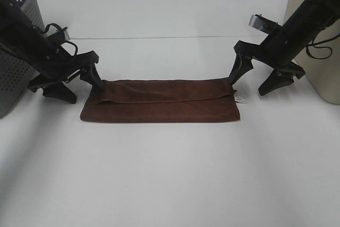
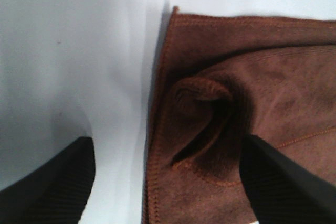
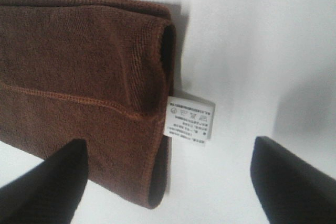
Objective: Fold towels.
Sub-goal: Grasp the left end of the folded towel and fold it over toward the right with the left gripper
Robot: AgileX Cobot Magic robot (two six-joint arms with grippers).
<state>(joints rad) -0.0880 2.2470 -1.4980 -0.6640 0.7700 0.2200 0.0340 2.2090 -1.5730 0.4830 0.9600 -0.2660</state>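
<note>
Our left pincer (image 1: 82,91) stands part open and right pincer (image 1: 248,86) open, both gripping nothing; each straddles one short end of the towel (image 1: 159,104); it lies folded once on the table (image 1: 170,184), long axis running from pincer to pincer; we judge neither arm nearer.

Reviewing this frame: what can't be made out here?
Towel: print on its white tag, right wrist view, too small and blurred to read.
Grey basket: exterior high view, cut by the left edge; its wall hides the contents.
Beige bin: same view, cut by the right edge, partly behind the right arm.
</note>
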